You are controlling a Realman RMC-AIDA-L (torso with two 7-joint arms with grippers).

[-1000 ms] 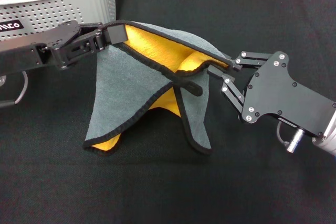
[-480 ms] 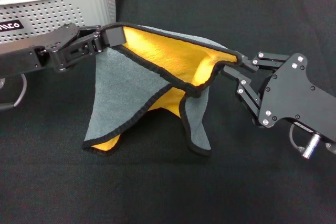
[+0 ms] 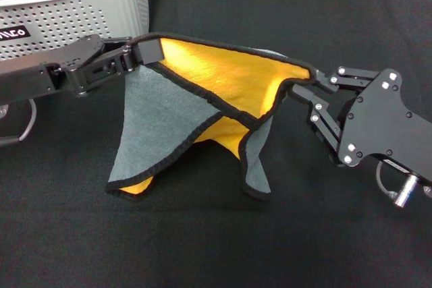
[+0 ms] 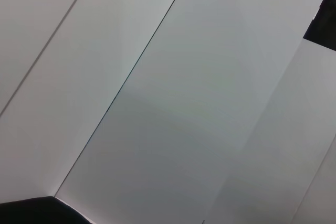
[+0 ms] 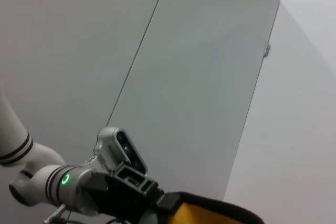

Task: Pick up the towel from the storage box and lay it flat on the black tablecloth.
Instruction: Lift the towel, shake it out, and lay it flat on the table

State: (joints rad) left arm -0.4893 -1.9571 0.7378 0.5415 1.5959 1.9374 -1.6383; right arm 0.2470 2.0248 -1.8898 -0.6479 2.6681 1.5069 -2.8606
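While the storage box (image 3: 101,5) sits in the upper left of the head frame, out of play, the left gripper (image 3: 143,52) reaches in from the left edge just below it, its fingers pinched together on one black-edged corner of the towel (image 3: 223,92). That corner is held up so the cloth can be stretched rather than dropped in a heap. Across the middle of the frame the towel spans between the two arms, yellow-orange face turned up along the taut top edge, grey-green face hanging in two folds whose lower tips touch the black tablecloth (image 3: 202,247) at lower centre. At centre right, the right gripper (image 3: 305,84) is clamped on the opposite corner, so the pair look set to pull the cloth wide before laying it down; the sagging folds suggest it is not yet flat.

From the head you get the whole layout. From the left wrist only pale wall panels show, nothing of towel or fingers. From the right wrist, low in the frame, the far gripper appears again, its black jaw gripping the yellow hem, with the grey arm and a green light behind it
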